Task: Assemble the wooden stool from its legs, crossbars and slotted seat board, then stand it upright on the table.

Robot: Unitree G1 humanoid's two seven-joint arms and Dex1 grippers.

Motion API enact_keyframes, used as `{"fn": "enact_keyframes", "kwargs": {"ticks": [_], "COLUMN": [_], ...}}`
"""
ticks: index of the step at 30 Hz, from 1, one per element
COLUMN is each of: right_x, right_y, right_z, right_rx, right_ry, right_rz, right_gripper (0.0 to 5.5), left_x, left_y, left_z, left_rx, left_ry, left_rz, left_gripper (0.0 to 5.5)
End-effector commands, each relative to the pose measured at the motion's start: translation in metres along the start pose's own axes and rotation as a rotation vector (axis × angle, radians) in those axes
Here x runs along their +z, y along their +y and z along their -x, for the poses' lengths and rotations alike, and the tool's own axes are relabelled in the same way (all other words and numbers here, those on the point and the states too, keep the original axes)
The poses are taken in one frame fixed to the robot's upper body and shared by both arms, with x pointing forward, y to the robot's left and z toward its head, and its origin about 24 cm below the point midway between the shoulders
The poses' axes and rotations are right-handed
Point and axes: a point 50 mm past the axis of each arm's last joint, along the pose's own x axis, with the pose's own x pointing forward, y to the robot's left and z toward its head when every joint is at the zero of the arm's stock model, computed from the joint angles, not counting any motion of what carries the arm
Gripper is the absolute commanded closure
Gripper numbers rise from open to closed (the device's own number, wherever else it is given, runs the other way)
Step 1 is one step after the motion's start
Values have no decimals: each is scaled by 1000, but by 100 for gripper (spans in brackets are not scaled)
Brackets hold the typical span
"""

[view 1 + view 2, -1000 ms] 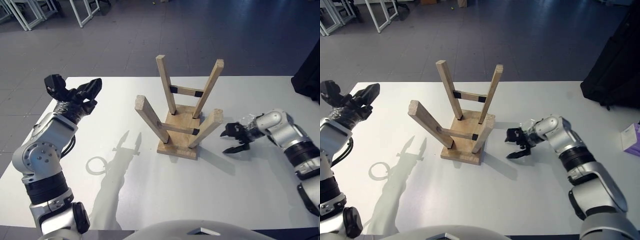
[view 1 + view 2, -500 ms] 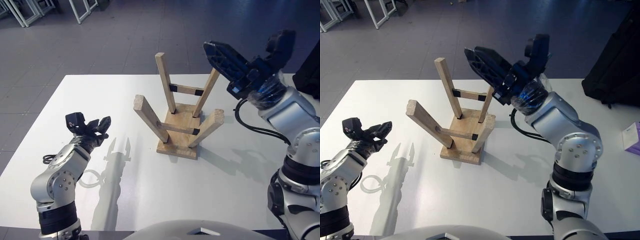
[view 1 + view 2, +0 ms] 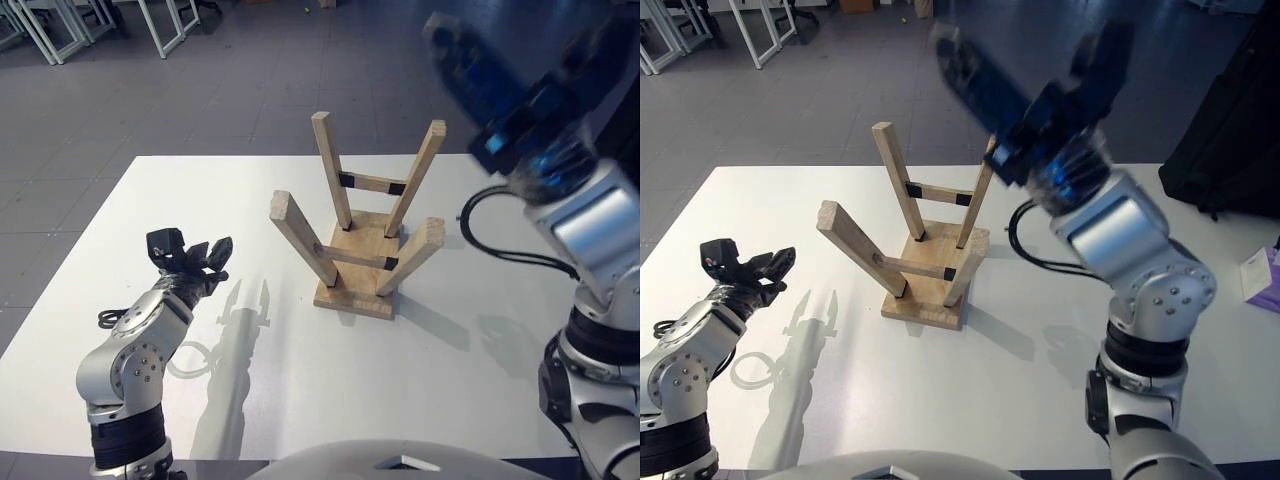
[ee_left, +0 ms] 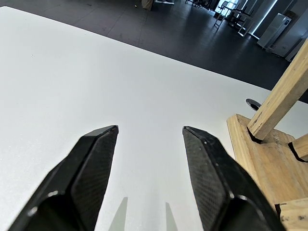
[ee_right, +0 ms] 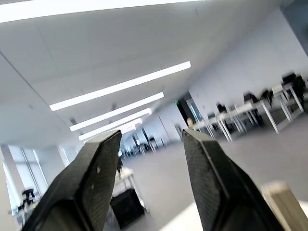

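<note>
The right gripper [image 5: 150,137] points up, fingers spread apart, against ceiling lights [image 5: 120,86] and distant desks [image 5: 243,120]; a blurred wooden piece [image 5: 285,204] shows nearby.

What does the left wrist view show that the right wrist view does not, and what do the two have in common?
Left wrist view, not the right: a wide stretch of the white table top, the pale wooden slotted seat board lying on it, and a light wooden leg rising tilted from a slot. Right wrist view, not the left: a white ceiling with long strip lights, and desks far off. Both: black fingers, open with nothing between them: the left gripper over the table, the right gripper raised towards the ceiling.
</note>
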Motion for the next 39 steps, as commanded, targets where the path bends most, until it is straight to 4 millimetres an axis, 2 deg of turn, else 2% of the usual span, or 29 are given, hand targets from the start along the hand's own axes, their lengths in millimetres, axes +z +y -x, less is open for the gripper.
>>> {"fn": "enact_keyframes", "kwargs": {"ticks": [1,3,5,6,8,11,15,17,18,19,21,23,26,29,31,32,36,39], "right_x": [-7,-33,-62,-75,-86,-80,-36,-12,-6,-9,-24,-39,-73,-98,-98,-96,-91,-90], "right_y": [1,-6,-21,-29,-33,-23,-14,-24,-33,-45,-65,-73,-61,-19,2,6,-6,1], "right_z": [2,11,25,32,37,26,7,9,14,25,52,71,78,44,22,16,18,12], "right_rx": [10,-16,-60,-82,-100,-67,-75,-153,-193,-245,-327,-315,-130,120,218,227,155,168], "right_ry": [55,226,398,455,464,338,71,38,83,195,447,648,871,759,646,616,623,537], "right_rz": [26,145,256,293,305,264,167,256,335,467,643,742,777,646,567,549,543,411], "right_gripper": [319,319,319,319,319,319,319,319,319,319,319,319,319,319,319,319,319,319], "left_x": [2,1,1,2,4,5,2,-2,-5,-7,-9,-9,-9,-6,-4,-2,2,4], "left_y": [-2,-2,0,0,-1,0,1,3,3,4,4,5,5,6,7,7,14,20], "left_z": [-2,-1,0,-1,-4,-5,-2,0,3,5,7,8,9,3,0,-1,1,8], "left_rx": [1,7,18,19,10,9,21,31,39,46,55,61,63,54,50,49,68,69], "left_ry": [-7,-8,-15,-18,-19,-19,-15,-8,-6,-2,1,-1,-1,3,2,0,-10,-9], "left_rz": [-2,-1,0,-1,-6,-11,-8,-2,2,4,5,6,6,1,-5,-8,-14,-49], "left_gripper": [303,303,303,303,303,303,303,303,303,303,303,303,303,303,303,303,303,303]}}
